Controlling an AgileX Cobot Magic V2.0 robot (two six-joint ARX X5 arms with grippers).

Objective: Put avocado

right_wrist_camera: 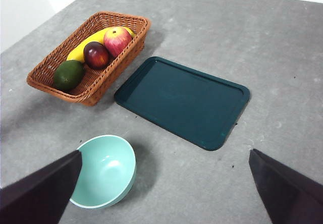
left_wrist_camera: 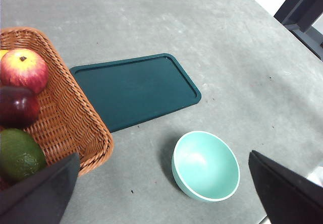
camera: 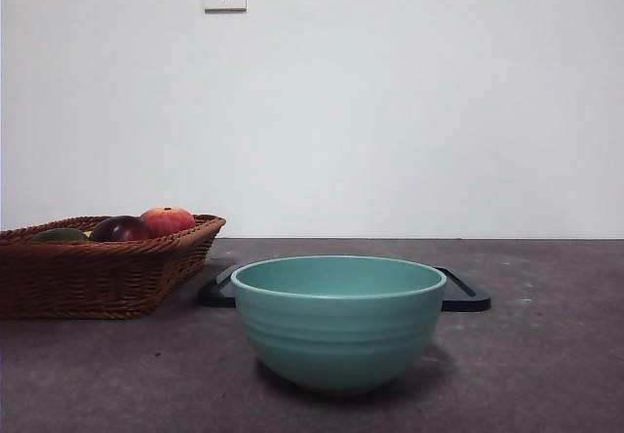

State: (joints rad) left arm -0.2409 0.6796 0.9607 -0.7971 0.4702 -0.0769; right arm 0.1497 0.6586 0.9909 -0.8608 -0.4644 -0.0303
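Note:
The dark green avocado (camera: 60, 234) lies in a brown wicker basket (camera: 97, 282) at the left of the table. It also shows in the left wrist view (left_wrist_camera: 19, 155) and the right wrist view (right_wrist_camera: 68, 75), at the end of the basket nearest the bowl. My left gripper (left_wrist_camera: 163, 155) is open and empty, high up on my side of the table, short of the basket (left_wrist_camera: 81, 113) and the bowl. My right gripper (right_wrist_camera: 165, 152) is open and empty, high up on my side of the table, well short of the tray. Neither gripper shows in the front view.
A mint green bowl (camera: 338, 326) (left_wrist_camera: 206, 166) (right_wrist_camera: 103, 171) stands empty at the front. A dark teal tray (camera: 468, 296) (left_wrist_camera: 133, 90) (right_wrist_camera: 184, 100) lies behind it. The basket (right_wrist_camera: 108, 77) also holds a red-orange fruit (right_wrist_camera: 116, 40), a maroon fruit (right_wrist_camera: 96, 54) and a banana (right_wrist_camera: 81, 51).

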